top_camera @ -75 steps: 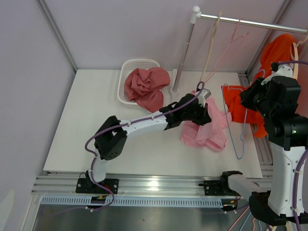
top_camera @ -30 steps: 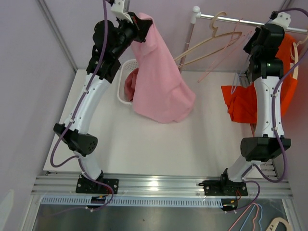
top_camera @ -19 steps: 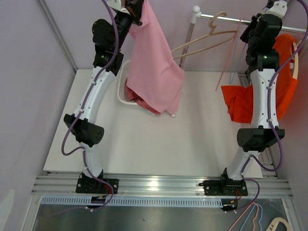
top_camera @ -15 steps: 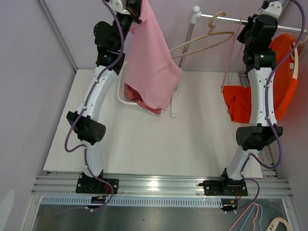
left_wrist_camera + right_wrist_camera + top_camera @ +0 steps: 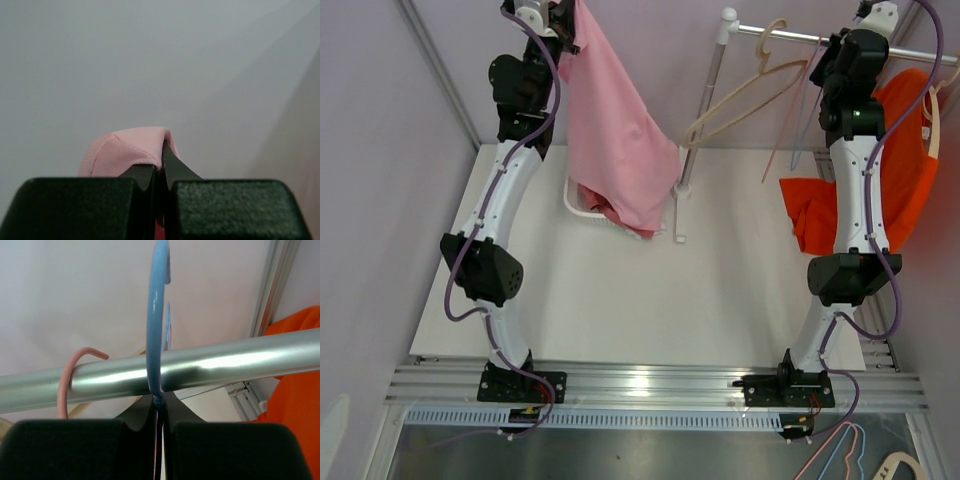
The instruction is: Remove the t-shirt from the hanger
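Pink t-shirt (image 5: 620,140) hangs clear of the blue hanger (image 5: 155,330), held high over the basket (image 5: 569,203) with the left jaws clamped on a fold. The right jaws pinch the hanger's hook at the rail (image 5: 225,362). Removal looks done; next, probably lower the t-shirt and let go.

The overhead view is bright and evenly lit — shadows on the white table (image 5: 620,300) are faint, and a glare spot sits on the aluminium rail (image 5: 640,378) at bottom centre. In the wrist views the left fingers (image 5: 75,207) and right fingers (image 5: 65,447) look soft along the bottom edge; the t-shirt (image 5: 125,150) shows weave, the rod (image 5: 225,360) a long highlight.
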Tool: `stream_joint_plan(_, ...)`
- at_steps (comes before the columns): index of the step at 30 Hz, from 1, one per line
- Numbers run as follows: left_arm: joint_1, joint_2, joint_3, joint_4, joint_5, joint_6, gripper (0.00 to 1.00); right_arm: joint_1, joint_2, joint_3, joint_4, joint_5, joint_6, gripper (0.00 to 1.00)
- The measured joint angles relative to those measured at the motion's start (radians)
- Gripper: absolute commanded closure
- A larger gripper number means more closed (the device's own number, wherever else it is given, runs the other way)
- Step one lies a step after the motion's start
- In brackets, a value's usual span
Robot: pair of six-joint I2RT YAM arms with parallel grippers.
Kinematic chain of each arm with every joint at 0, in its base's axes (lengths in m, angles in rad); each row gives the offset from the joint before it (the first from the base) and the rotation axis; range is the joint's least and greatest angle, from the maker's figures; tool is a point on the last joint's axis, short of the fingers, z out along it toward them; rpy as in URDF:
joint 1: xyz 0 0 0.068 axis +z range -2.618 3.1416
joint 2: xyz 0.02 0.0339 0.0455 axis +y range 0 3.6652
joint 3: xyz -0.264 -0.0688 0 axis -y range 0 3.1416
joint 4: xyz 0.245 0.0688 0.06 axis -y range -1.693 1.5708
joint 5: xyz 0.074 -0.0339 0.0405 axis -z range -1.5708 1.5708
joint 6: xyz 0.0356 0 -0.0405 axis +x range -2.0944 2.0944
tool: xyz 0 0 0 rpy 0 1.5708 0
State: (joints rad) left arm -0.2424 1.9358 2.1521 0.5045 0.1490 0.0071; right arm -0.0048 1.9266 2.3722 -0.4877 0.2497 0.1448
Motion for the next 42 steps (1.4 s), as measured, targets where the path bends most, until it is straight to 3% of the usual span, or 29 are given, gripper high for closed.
stream_joint_plan(12,0.001,-0.004,-0.072,0.033,-0.013,-0.018,0.99,-0.004,0.024,0.018,0.003,0.0,-0.008,0.98)
stream_joint_plan(16,0.001,0.025,-0.082,0.019,-0.004,-0.064,0.99,-0.005,0.025,-0.001,-0.013,0.0,-0.014,0.82)
stream_joint_plan(21,-0.007,0.02,-0.231,0.016,0.002,-0.116,0.99,-0.016,0.025,-0.037,-0.025,0.0,-0.027,0.46)
stream_joint_plan(22,-0.014,0.018,-0.271,0.007,-0.011,-0.117,0.99,-0.019,0.025,-0.042,-0.032,0.0,-0.027,0.26)
stream_joint_plan(26,-0.061,0.0,-0.432,-0.032,-0.091,-0.132,0.99,-0.035,0.004,-0.06,-0.068,0.022,-0.036,0.04)
stream_joint_plan(30,-0.108,-0.026,-0.505,-0.136,-0.16,-0.197,0.99,-0.055,-0.068,-0.077,-0.137,0.054,-0.027,0.0)
stream_joint_plan(36,-0.111,-0.051,-0.512,-0.283,-0.258,-0.322,0.99,-0.105,-0.31,-0.201,-0.177,0.086,-0.005,0.0)
stream_joint_plan(42,-0.1,0.021,-0.446,-0.475,-0.284,-0.426,0.99,-0.194,-0.381,-0.09,-0.285,0.132,0.013,0.01)
